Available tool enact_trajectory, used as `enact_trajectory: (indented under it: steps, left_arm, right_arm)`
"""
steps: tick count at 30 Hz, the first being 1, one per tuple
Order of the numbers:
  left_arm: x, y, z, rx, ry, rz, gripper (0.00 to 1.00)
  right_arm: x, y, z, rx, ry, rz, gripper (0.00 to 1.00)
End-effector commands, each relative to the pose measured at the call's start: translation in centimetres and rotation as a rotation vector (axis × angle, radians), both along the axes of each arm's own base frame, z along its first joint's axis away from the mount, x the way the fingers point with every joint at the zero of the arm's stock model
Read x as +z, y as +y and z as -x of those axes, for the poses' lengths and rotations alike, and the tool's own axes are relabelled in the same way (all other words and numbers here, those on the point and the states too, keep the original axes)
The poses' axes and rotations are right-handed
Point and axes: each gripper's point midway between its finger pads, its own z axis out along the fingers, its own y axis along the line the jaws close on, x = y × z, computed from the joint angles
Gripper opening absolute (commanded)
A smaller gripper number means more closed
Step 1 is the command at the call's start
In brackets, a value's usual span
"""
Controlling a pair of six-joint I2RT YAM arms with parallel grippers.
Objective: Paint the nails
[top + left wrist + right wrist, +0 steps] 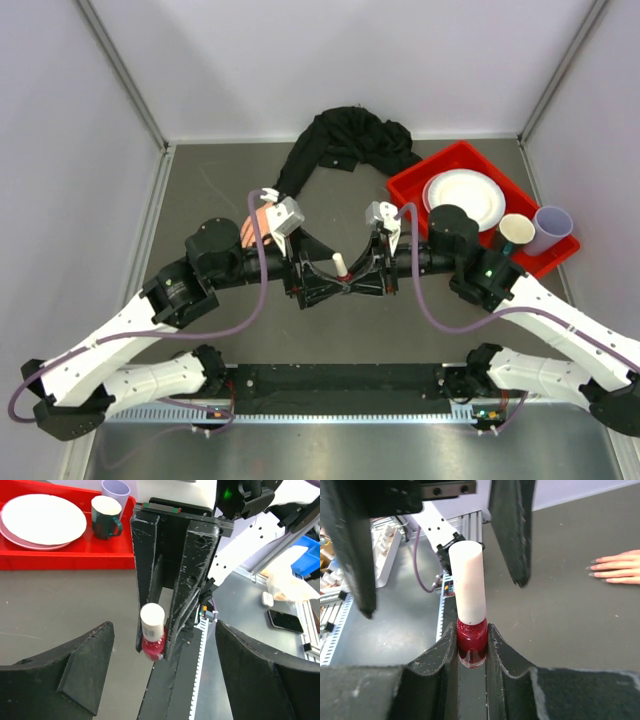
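Observation:
A small red polish bottle [471, 645] with a white cap [468, 582] is held upright by its glass base in my shut right gripper [471, 630]. My left gripper [164, 630] is open, its fingers [75, 672] standing wide on either side of the bottle [152, 645] without touching it. In the top view both grippers meet at mid-table, left [328, 272] and right [356, 282], with the cap [340, 263] between them. The peach mannequin hand [619, 567] lies flat on the table, its pale nails [594, 568] pointing toward the bottle. It is partly hidden under the left wrist [256, 226]. Its black sleeve [350, 138] trails back.
A red tray [440, 172] at the back right holds white plates [462, 198] and a green mug [516, 230]; a lilac cup [552, 228] stands at its edge. The tray [75, 560] also shows in the left wrist view. A toothed metal rail [330, 412] runs along the near edge.

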Motion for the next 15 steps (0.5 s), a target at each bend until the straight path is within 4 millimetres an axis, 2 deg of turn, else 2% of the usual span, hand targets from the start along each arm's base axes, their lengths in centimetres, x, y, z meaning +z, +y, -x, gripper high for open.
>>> enact_trajectory:
  steps: [1,7,10,14,15]
  left_arm:
    - [2.5,-0.7,0.0,-0.053,-0.072,0.068,0.82]
    - [2.7,-0.7,-0.9,-0.043,-0.055,0.106,0.65]
    - [2.3,-1.0,-1.4,-0.040,-0.045,0.093,0.53]
    - [1.9,-1.5,-1.8,-0.045,-0.031,0.070,0.32]
    - [2.0,-1.6,-1.9,-0.047,-0.030,0.064,0.22]
  right_arm:
    - [2.7,-0.2,0.9,0.058,-0.051,-0.074,0.00]
    - [2.7,-0.3,1.0,0.057,-0.054,-0.072,0.00]
    - [2.6,-0.2,0.6,0.039,-0.054,-0.066,0.00]
    - [2.3,-0.2,-0.8,-0.039,-0.060,-0.043,0.00]
    - [2.1,-0.2,-1.7,-0.088,-0.062,-0.032,0.00]
